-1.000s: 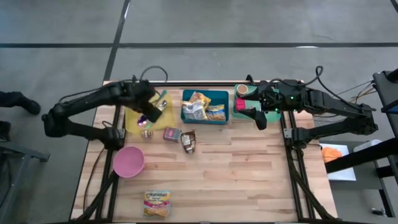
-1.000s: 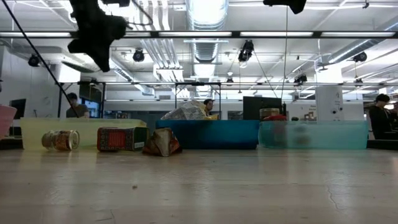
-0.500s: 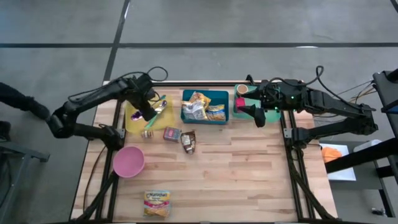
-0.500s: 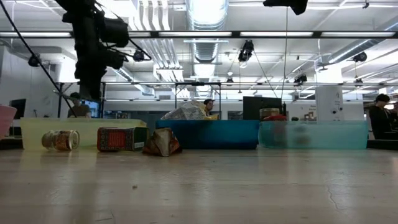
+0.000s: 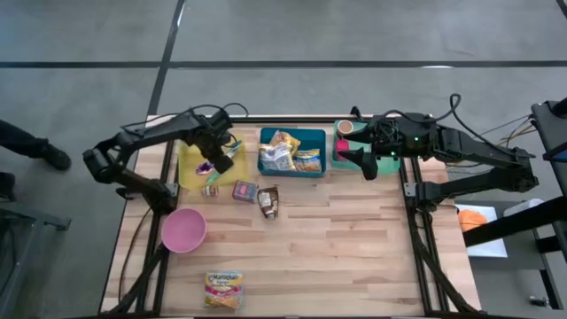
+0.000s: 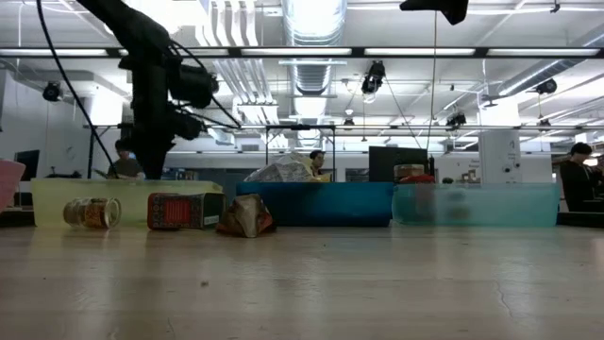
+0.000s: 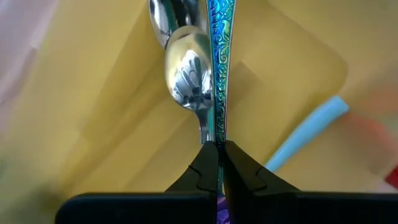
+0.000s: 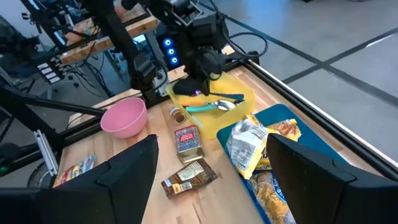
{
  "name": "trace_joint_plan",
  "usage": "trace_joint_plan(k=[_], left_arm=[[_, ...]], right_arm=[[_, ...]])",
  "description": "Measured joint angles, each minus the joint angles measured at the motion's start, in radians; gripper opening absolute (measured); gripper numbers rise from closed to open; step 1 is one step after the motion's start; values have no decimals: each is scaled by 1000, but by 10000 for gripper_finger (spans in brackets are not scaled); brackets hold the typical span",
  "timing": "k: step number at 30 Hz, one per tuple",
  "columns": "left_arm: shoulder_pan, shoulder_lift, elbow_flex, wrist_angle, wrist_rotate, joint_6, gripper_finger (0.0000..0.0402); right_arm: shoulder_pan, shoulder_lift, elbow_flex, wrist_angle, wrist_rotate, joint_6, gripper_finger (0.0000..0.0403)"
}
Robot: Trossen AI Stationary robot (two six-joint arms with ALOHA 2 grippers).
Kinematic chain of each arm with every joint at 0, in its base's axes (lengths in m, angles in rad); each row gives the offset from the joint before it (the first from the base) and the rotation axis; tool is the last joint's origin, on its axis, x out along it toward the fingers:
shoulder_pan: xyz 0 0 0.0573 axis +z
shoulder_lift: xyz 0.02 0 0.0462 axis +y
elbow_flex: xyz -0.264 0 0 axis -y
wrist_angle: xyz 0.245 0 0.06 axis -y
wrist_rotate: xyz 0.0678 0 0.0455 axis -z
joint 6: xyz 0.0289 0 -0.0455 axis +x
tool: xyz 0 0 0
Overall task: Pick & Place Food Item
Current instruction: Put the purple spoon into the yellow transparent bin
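Inside the yellow tray [image 5: 188,165], left claw [image 7: 216,163] clenched on a stiff, slippery iridescent utensil handle [image 7: 219,68]; right claw [image 5: 362,165] released.

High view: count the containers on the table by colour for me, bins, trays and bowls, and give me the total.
yellow tray: 1
blue bin: 1
teal bin: 1
pink bowl: 1
Total: 4
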Motion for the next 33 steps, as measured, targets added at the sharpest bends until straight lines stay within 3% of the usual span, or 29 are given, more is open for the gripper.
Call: trace_joint_plan(k=[10, 33], left_arm=[[2, -15, -126, 82, 15, -83, 6], [-1, -15, -142, 84, 55, 98, 6]], right_arm=[[0, 0, 0, -2, 0, 16, 294], [0, 0, 0, -4, 0, 23, 294]])
